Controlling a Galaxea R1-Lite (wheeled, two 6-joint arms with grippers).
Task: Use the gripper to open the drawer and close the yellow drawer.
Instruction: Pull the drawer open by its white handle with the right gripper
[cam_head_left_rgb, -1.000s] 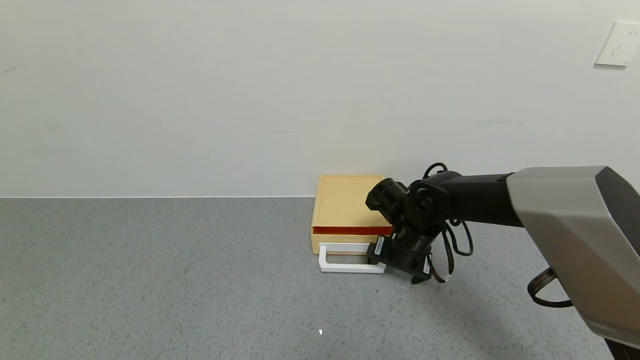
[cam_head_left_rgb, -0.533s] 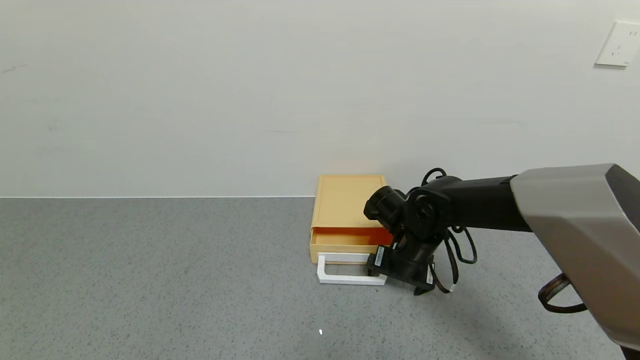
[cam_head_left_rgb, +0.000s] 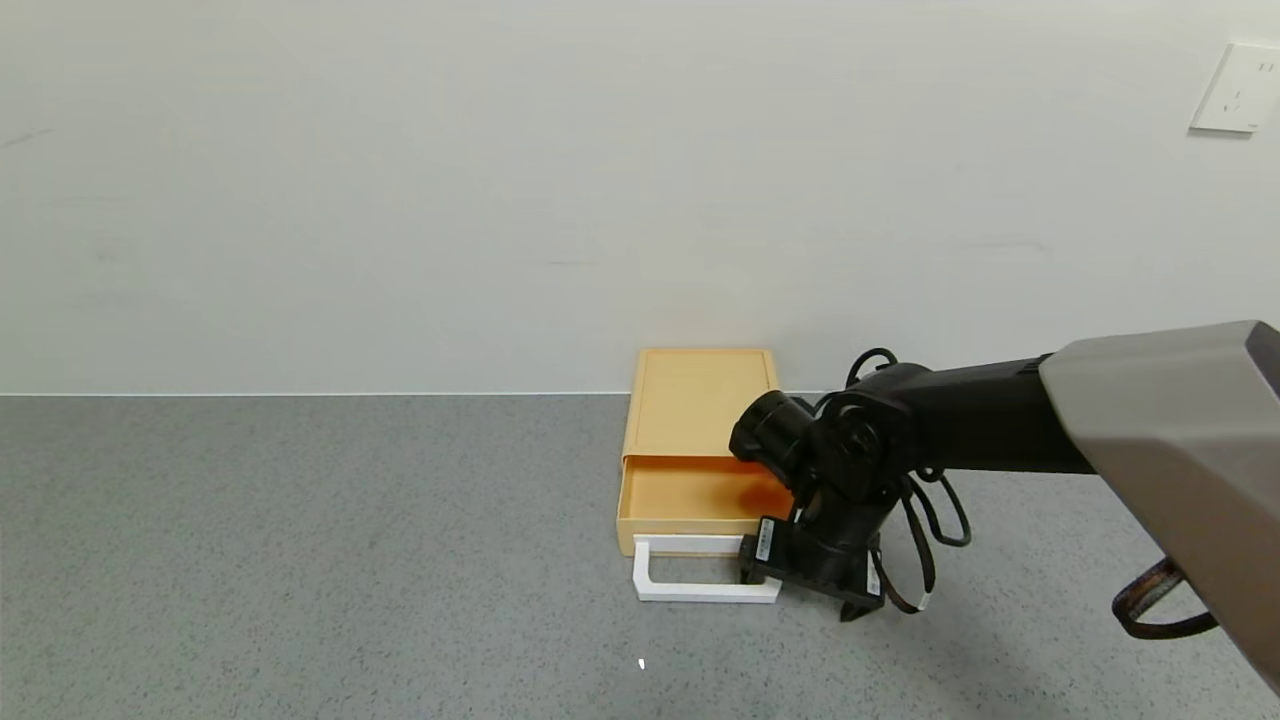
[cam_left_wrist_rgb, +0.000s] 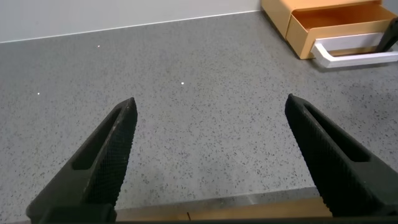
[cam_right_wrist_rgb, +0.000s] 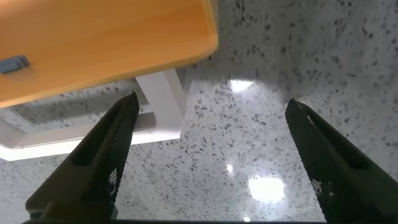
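My right claw (cam_head_left_rgb: 800, 570) sat low on the grey bench (cam_head_left_rgb: 300, 560) at the right-hand end of the white loop handle (cam_head_left_rgb: 705, 572), its fingers spread apart rather than pinched. In the right wrist view one finger (cam_right_wrist_rgb: 106, 155) lay inside the loop beside the handle's short white leg (cam_right_wrist_rgb: 165, 102) and the other (cam_right_wrist_rgb: 323, 162) stood outside it over bare bench. I judged this a hooking hold, not a clamp: the inner finger could drag the handle toward me without squeezing it.

The drawer (cam_head_left_rgb: 690, 500) stood partly drawn out of its yellow case (cam_head_left_rgb: 700, 400), which was set back against the white wall (cam_head_left_rgb: 400, 200). That backing probably kept the case from sliding away on a push, though nothing visible held it against a pull. The tray looked empty, and its underside (cam_right_wrist_rgb: 93, 43) hung just above the bench in the right wrist view.

My left claw (cam_left_wrist_rgb: 208, 162) hovered well apart from the work, fingers wide, with the drawer (cam_left_wrist_rgb: 339, 25) and its handle (cam_left_wrist_rgb: 354, 53) only distant shapes across the bench.

The opening looked well along; closing was not yet done. A push on the handle's front bar should send the tray home, with a risk of skewing it if pressed only at this end.
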